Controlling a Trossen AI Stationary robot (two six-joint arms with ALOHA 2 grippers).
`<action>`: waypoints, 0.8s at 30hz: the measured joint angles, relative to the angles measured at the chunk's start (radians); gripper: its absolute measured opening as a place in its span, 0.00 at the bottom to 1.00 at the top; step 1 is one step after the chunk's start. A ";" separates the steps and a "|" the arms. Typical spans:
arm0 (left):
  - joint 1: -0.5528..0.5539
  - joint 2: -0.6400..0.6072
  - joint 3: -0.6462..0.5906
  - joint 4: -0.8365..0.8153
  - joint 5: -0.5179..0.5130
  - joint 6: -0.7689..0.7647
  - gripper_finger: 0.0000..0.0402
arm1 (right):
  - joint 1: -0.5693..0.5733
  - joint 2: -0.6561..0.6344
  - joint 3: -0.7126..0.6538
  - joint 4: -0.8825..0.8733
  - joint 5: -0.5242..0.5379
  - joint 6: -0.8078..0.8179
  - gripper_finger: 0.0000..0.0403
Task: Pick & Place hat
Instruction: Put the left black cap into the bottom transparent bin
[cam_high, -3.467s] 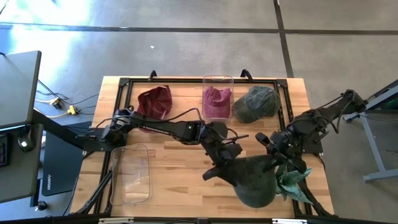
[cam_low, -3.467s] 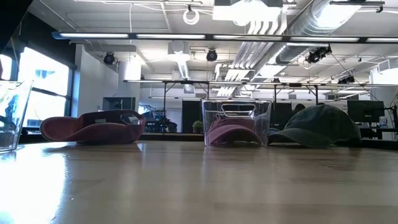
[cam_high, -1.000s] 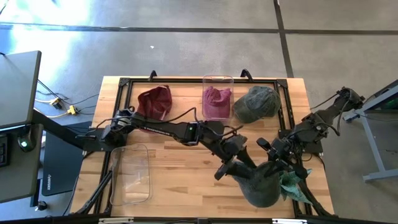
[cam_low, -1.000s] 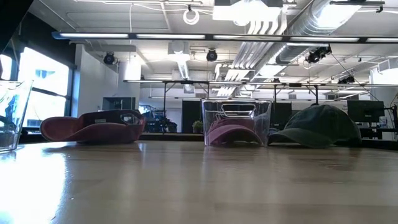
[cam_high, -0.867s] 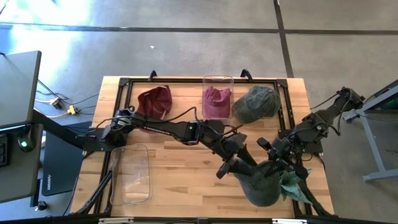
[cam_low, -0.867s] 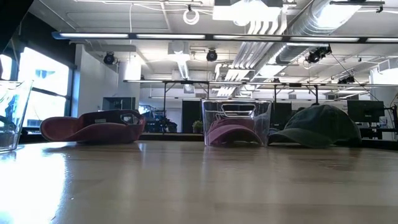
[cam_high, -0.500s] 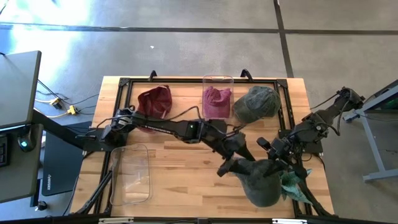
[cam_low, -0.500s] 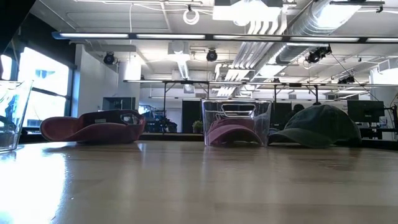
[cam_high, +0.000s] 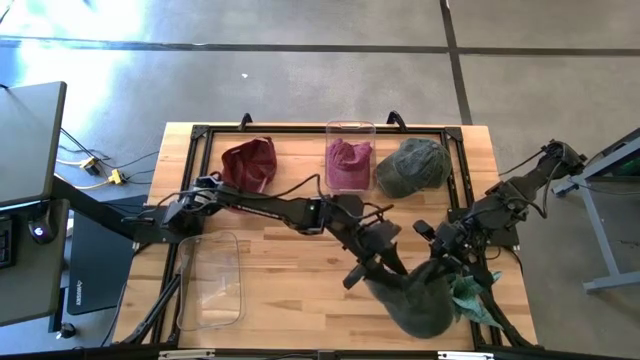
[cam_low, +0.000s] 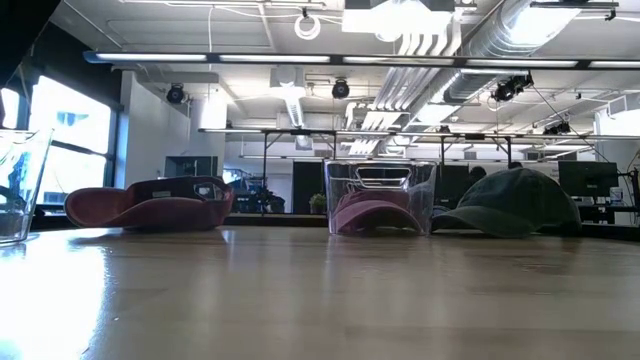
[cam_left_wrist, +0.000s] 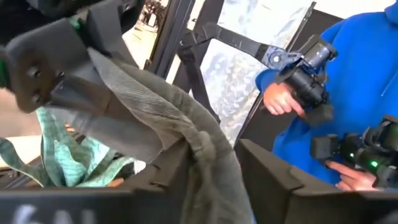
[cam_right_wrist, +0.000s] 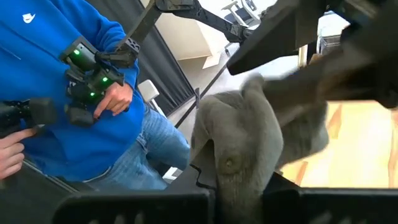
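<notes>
A dark grey-green hat (cam_high: 415, 298) sits near the table's near right corner, held between both grippers. My left gripper (cam_high: 370, 268) reaches across from the left and holds the hat's left edge. My right gripper (cam_high: 441, 262) comes from the right and is shut on its right edge. A teal cloth (cam_high: 470, 296) lies partly under the hat. The low view shows neither this hat nor the arms. At the far edge rest a maroon hat (cam_high: 248, 163) and a dark green hat (cam_high: 412, 166), and a pink hat (cam_high: 348, 162) lies in a clear container. My left gripper pinches a bunched fold of the hat's edge (cam_left_wrist: 205, 152) between its two fingers, coming level from the table's left. The fabric runs from there toward the other gripper. My right gripper pinches the hat's opposite edge (cam_right_wrist: 233, 158) between its two fingers, from the table's right. The crown bulges out past the fingers and the cloth stretches across to the left gripper.
An empty clear bin (cam_high: 210, 280) stands at the near left. Bare wood (cam_high: 290, 270) lies between it and the held hat. A person in a blue top (cam_left_wrist: 348, 106) holding controllers stands beyond the table's near right corner.
Both grippers have kept their hold on the hat. The left gripper has turned slightly at the hat's left edge, and that side of the hat has spread a little toward the table's left.
</notes>
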 joint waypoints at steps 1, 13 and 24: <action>-0.001 0.000 0.000 0.000 0.003 0.000 0.28 | 0.000 0.000 0.000 0.000 0.003 0.001 0.01; -0.001 0.000 0.000 -0.012 -0.003 -0.008 0.06 | 0.000 0.000 0.000 -0.001 0.017 0.003 0.02; 0.004 0.000 0.000 -0.010 -0.027 -0.130 0.56 | 0.000 0.000 0.000 -0.002 0.040 0.003 0.02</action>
